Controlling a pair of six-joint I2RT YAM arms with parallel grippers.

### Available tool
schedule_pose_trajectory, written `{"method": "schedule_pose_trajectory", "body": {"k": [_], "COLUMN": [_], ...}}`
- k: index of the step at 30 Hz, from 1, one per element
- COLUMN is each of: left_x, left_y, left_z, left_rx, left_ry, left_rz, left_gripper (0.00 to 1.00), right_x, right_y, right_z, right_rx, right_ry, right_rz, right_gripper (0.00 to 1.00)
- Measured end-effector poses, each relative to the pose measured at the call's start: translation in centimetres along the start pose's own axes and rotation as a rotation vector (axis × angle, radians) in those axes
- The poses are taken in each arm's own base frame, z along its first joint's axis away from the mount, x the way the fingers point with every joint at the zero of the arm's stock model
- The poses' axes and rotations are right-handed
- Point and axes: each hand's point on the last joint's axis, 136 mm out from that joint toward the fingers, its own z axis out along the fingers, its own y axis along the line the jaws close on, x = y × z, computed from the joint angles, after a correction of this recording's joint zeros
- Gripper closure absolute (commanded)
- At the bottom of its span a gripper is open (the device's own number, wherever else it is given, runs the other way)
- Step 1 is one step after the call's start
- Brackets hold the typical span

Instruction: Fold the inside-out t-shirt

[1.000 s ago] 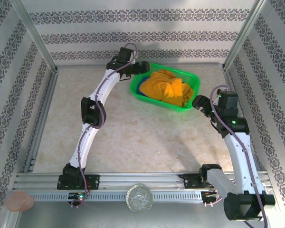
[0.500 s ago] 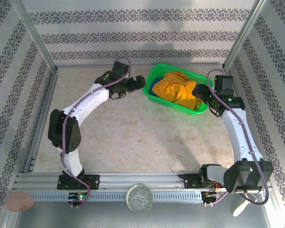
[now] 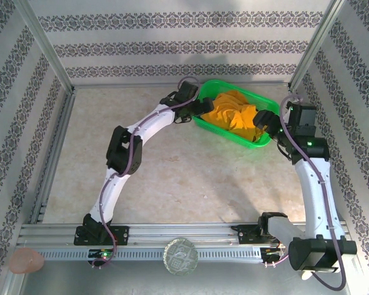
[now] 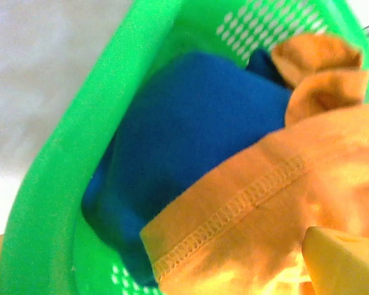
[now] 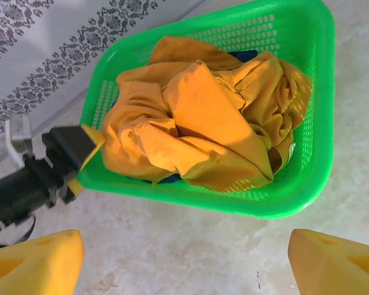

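Note:
The inside-out t-shirt (image 3: 237, 117) is a crumpled mustard-orange heap in a green basket (image 3: 229, 135) at the back right of the table. My left gripper (image 3: 203, 107) is open at the basket's left end. In the left wrist view it hovers close over a stitched hem of the t-shirt (image 4: 277, 203). My right gripper (image 3: 265, 120) is at the basket's right end. In the right wrist view it (image 5: 184, 270) is open over bare table just outside the basket rim (image 5: 221, 200), with the t-shirt (image 5: 197, 117) beyond it. The basket's rim and some cloth are between my left fingers; nothing is between my right fingers.
A dark blue garment (image 4: 190, 123) lies under the t-shirt in the basket. The back wall stands just behind the basket, and the right wall and frame post (image 3: 307, 55) are close by. Bare tabletop (image 3: 190, 172) stretches in front of the basket.
The basket has slid to the right and turned. My left gripper followed it to its left end. My right gripper moved up to the basket's right end.

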Motion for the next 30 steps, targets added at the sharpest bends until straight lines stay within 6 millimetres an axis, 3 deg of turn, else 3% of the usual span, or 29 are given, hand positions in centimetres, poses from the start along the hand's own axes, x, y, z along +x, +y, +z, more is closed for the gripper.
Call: {"method": "schedule_pose_trajectory", "body": {"k": [4,10,14,17,20,24,27,30], "left_x": [-2.7,-2.7,-1.3,-0.2,-0.3,-3.4,-6.6,-8.4], "left_y": [-2.8,-5.4,-6.8,-7.2,-7.4,-7.7,-6.1,-2.8], "left_z": [2.9,6.2,6.4,4.9,0.5,-9.4,-17.6,-23.1], "left_rx": [0.092,0.248,0.286,0.259,0.214,0.213,0.232,0.208], "left_ry": [-0.073,-0.128,-0.101,-0.062,-0.053,-0.137,-0.258,-0.356], "left_rz": [0.015,-0.029,-0.001,0.047,0.071,0.052,0.001,-0.046], "left_gripper": [0.0,0.0,0.01,0.01,0.01,0.01,0.01,0.01], "right_x": [-0.2,0.4,1.0,2.5,4.9,8.0,9.5,10.6], "right_y": [-1.5,-2.5,-2.0,-0.5,1.9,5.4,8.4,10.9], "right_z": [-0.4,-0.1,1.2,3.4,6.3,10.8,14.4,17.8], "right_rx": [0.033,0.052,0.028,0.008,-0.021,-0.031,-0.03,-0.02], "right_ry": [-0.015,0.009,0.065,0.143,0.233,0.339,0.39,0.412], "right_rz": [0.055,0.094,0.089,0.044,-0.024,-0.114,-0.179,-0.229], "right_gripper": [0.13,0.17,0.19,0.19,0.2,0.22,0.24,0.26]}}
